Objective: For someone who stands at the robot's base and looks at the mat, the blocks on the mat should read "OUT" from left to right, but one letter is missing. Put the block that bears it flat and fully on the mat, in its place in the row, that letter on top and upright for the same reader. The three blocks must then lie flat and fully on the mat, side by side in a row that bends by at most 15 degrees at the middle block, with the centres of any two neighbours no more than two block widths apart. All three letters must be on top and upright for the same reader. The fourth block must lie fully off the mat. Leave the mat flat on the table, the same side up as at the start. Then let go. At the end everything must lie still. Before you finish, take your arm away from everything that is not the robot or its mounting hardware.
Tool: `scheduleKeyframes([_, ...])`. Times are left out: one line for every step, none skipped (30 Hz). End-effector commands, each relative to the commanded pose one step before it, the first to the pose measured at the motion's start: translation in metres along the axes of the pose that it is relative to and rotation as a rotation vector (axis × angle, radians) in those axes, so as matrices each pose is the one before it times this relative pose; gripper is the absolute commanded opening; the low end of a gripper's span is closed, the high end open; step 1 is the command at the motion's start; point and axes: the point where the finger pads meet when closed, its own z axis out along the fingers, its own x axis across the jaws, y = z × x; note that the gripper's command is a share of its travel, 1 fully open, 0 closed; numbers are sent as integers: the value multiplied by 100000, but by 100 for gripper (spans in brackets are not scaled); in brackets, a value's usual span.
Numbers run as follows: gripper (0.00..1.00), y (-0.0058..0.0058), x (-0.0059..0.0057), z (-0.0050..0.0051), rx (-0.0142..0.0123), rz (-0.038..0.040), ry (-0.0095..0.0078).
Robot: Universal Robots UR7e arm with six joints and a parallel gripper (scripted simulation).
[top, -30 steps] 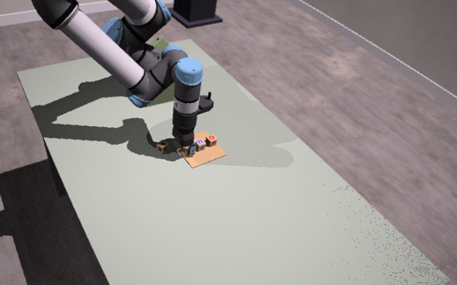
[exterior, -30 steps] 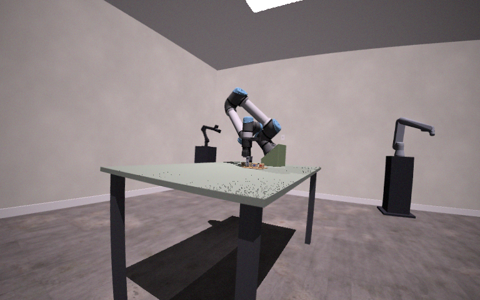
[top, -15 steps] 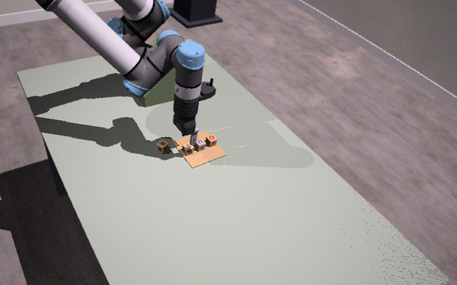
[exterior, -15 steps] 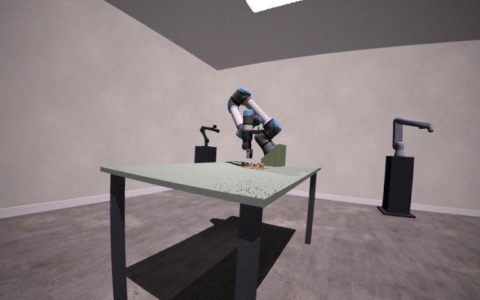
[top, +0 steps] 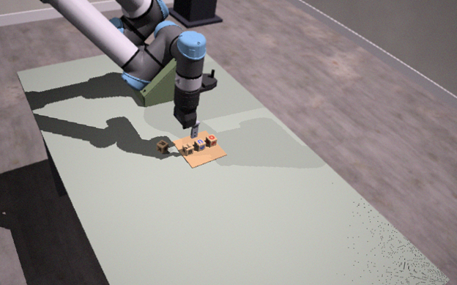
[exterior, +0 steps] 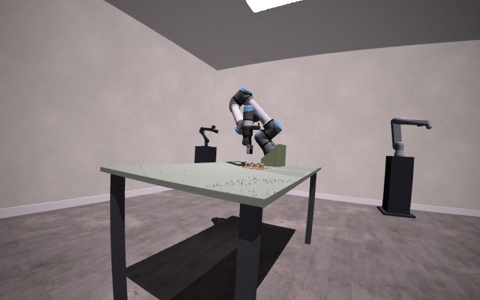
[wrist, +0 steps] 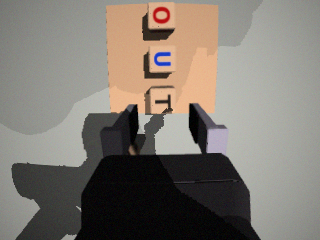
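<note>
Three wooden blocks lie flat in a row on the tan mat (top: pixel 199 152): the O block (top: pixel 211 141) with a red letter, the U block (top: pixel 199 144) with a blue letter, and the T block (top: pixel 187 150) with a dark letter. In the wrist view they show as the O block (wrist: pixel 160 16), the U block (wrist: pixel 158 62) and the T block (wrist: pixel 159 100) on the mat (wrist: pixel 163 58). My gripper (wrist: pixel 163 116) is open and empty, raised above the T block end of the row; it also shows in the top view (top: pixel 194 128). The fourth block (top: pixel 162 146) lies on the table, off the mat.
The green robot base mount (top: pixel 158 88) stands behind the mat. Two other robot arms on pedestals (exterior: pixel 399 177) stand on the floor around the table.
</note>
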Motion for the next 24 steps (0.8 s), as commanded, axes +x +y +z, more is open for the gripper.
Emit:
scheduleKeyframes([100, -2, 8, -43, 2, 15, 22])
scheduleKeyframes([100, 0, 0, 0, 0, 0, 0])
scheduleKeyframes([100, 0, 0, 0, 0, 0, 0])
scheduleKeyframes([100, 0, 0, 0, 0, 0, 0])
scheduleKeyframes([100, 0, 0, 0, 0, 0, 0])
scheduleKeyframes([100, 0, 0, 0, 0, 0, 0])
scheduleKeyframes([100, 0, 0, 0, 0, 0, 0])
scheduleKeyframes([100, 0, 0, 0, 0, 0, 0])
scheduleKeyframes([100, 0, 0, 0, 0, 0, 0])
scheduleKeyframes([100, 0, 0, 0, 0, 0, 0])
scheduleKeyframes([100, 0, 0, 0, 0, 0, 0])
scheduleKeyframes([100, 0, 0, 0, 0, 0, 0])
scheduleKeyframes([100, 0, 0, 0, 0, 0, 0])
scheduleKeyframes([100, 0, 0, 0, 0, 0, 0])
scheduleKeyframes([100, 0, 0, 0, 0, 0, 0])
scheduleKeyframes([100, 0, 0, 0, 0, 0, 0])
scheduleKeyframes([100, 0, 0, 0, 0, 0, 0])
scheduleKeyframes([100, 0, 0, 0, 0, 0, 0])
scheduleKeyframes([100, 0, 0, 0, 0, 0, 0])
scheduleKeyframes([100, 0, 0, -2, 0, 0, 0])
scheduleKeyframes([100, 0, 0, -13, 0, 0, 0])
scheduleKeyframes([100, 0, 0, -34, 0, 0, 0])
scheduleKeyframes([100, 0, 0, -62, 0, 0, 0])
scheduleKeyframes([100, 0, 0, -96, 0, 0, 0])
